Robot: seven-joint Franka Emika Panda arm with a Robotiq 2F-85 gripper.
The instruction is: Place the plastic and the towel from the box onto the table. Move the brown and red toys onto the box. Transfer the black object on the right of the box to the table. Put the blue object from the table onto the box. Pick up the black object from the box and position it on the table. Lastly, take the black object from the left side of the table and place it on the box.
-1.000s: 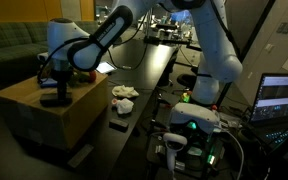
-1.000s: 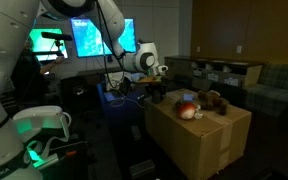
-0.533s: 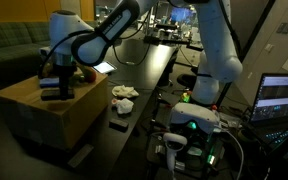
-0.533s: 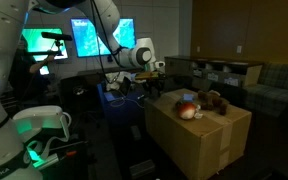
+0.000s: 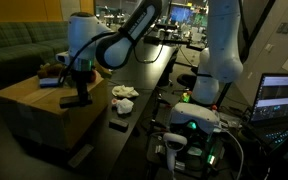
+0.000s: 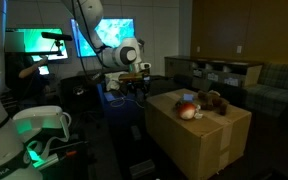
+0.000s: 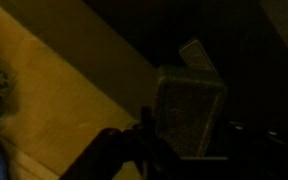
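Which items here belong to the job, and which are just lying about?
Job: box, table, red toy, brown toy, blue object, towel, black object held in the hand.
Lying about: laptop, sofa, monitors.

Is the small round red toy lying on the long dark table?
No: the small round red toy sits on the flat top of the large tan cardboard box, beside the lumpy dark-brown toy.
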